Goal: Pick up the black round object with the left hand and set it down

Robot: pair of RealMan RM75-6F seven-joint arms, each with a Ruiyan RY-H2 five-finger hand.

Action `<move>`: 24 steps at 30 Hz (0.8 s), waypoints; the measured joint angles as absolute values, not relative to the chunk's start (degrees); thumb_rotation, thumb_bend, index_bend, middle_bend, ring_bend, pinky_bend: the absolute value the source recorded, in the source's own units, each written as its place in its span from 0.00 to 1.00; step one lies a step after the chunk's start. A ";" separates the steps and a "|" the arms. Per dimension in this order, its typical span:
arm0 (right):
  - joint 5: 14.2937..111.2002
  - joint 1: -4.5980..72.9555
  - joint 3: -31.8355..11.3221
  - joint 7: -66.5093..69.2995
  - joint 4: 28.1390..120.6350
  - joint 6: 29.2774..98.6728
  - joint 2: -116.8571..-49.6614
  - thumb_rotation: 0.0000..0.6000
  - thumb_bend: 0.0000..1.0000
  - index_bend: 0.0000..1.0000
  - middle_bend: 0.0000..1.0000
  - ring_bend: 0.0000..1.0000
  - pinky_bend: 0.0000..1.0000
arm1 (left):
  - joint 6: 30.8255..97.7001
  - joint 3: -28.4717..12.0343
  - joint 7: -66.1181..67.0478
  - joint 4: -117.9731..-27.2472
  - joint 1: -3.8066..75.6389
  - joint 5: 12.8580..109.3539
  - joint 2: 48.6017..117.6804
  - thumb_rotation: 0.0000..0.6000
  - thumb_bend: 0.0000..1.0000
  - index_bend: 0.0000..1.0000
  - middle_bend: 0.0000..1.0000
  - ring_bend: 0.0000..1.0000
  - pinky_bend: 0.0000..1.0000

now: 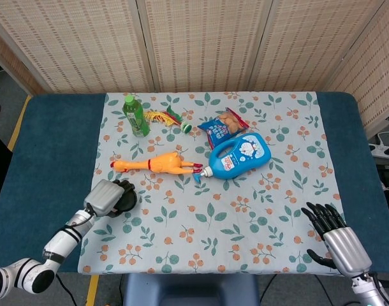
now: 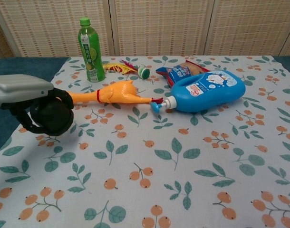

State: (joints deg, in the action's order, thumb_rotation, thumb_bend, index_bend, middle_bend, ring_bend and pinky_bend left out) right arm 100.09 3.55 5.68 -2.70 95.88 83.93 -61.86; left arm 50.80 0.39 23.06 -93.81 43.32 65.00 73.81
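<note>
Black round object [image 2: 52, 117] wrapped inside left hand [image 2: 33, 102] fingers [image 2: 64, 97].

The head view looks down from high up at the whole tabletop [image 1: 48, 146]. The chest view sits low and close, looking across toward the far edge. Both show the green bottle [image 1: 136, 116] [image 2: 91, 49] and blue bottle [image 1: 240, 156] [image 2: 207, 90].

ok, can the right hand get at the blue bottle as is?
Probably yes. The right hand is open and empty at the near right table edge, and the cloth between it and the blue bottle is bare. The rubber chicken lies on the bottle's left side. Whether the arm stretches that far is unclear.
</note>
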 measured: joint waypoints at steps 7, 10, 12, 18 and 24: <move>100.22 3.66 5.76 -2.06 95.85 83.76 -61.77 1.00 0.12 0.00 0.00 0.00 0.00 | 48.31 0.97 28.64 -94.37 44.98 59.73 75.30 1.00 0.70 0.68 0.70 0.56 0.62; 100.30 3.63 5.77 -1.70 95.86 84.02 -61.54 1.00 0.12 0.00 0.00 0.00 0.00 | 48.19 1.22 30.82 -94.42 45.49 58.15 75.67 1.00 0.67 0.62 0.64 0.54 0.55; 100.41 3.57 5.81 -1.57 95.88 84.18 -61.47 1.00 0.12 0.00 0.00 0.00 0.00 | 48.13 1.57 32.37 -94.39 45.78 57.14 75.85 1.00 0.63 0.53 0.57 0.48 0.50; 100.41 3.48 5.86 -1.49 96.03 84.31 -61.38 1.00 0.12 0.00 0.00 0.00 0.00 | 47.48 2.32 34.66 -93.63 46.69 54.11 77.24 1.00 0.56 0.03 0.21 0.16 0.43; 100.16 3.49 5.78 -1.43 96.06 84.23 -61.24 1.00 0.12 0.00 0.00 0.00 0.00 | 47.47 1.91 32.42 -93.12 46.63 55.05 77.65 1.00 0.46 0.00 0.00 0.00 0.29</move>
State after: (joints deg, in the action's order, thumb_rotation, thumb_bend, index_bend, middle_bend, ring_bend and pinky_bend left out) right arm 100.16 3.49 5.78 -1.43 96.06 84.23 -61.24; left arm 47.47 1.91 32.42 -93.12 46.63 55.05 77.65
